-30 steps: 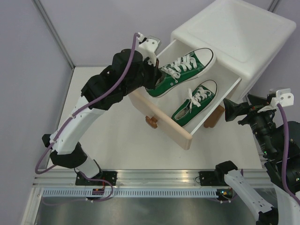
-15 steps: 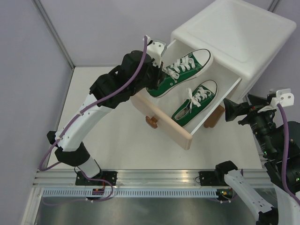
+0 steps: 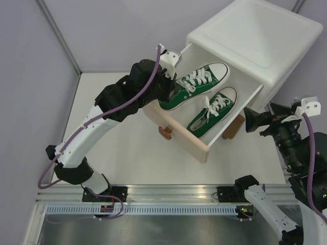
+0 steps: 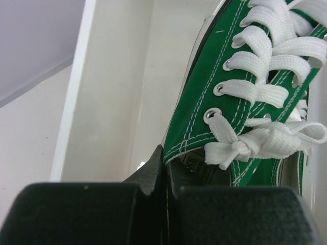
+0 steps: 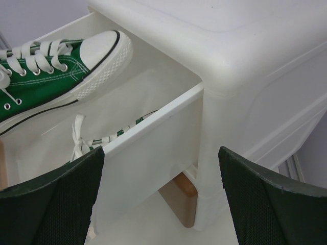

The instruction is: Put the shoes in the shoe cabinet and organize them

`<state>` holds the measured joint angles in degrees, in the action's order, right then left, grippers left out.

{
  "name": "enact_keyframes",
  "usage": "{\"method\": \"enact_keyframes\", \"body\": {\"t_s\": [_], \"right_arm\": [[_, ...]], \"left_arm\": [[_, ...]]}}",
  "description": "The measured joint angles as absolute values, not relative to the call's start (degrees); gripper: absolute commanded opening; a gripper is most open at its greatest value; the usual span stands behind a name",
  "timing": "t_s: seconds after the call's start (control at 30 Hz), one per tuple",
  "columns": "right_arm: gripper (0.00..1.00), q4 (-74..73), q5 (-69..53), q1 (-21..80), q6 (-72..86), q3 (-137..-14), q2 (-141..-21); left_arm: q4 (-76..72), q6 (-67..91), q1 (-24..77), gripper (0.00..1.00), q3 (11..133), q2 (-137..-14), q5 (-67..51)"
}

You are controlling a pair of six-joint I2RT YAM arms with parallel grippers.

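My left gripper (image 3: 170, 88) is shut on the heel collar of a green sneaker (image 3: 196, 84) and holds it low inside the open upper drawer (image 3: 179, 133) of the white shoe cabinet (image 3: 255, 41). In the left wrist view the gripper (image 4: 167, 171) pinches the green collar (image 4: 199, 122) beside the white laces. A second green sneaker (image 3: 214, 109) lies in the drawer beside it. My right gripper (image 3: 254, 120) is open and empty by the drawer's right side; in its own view it (image 5: 161, 199) faces the drawer's side wall (image 5: 148, 148). The blue sneakers are out of view.
The drawer's beige front carries a brown knob (image 3: 164, 131). A brown cabinet foot (image 3: 231, 127) stands under the drawer, also in the right wrist view (image 5: 179, 196). Grey walls close the table's left and back. A metal rail (image 3: 153, 196) runs along the near edge.
My left gripper has moved down with the green sneaker, which has dropped from a raised tilt to lie lower in the drawer. The right arm has not moved.
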<state>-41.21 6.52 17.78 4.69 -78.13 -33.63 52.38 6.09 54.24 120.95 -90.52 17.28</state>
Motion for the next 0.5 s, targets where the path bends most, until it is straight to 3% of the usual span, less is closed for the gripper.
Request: {"method": "enact_keyframes", "body": {"t_s": [0.5], "right_arm": [[0.96,-41.21,6.5,17.78,4.71,-78.13,-33.01]], "left_arm": [[51.72,5.87,54.35,0.02,116.81,-88.16,17.47]]}}
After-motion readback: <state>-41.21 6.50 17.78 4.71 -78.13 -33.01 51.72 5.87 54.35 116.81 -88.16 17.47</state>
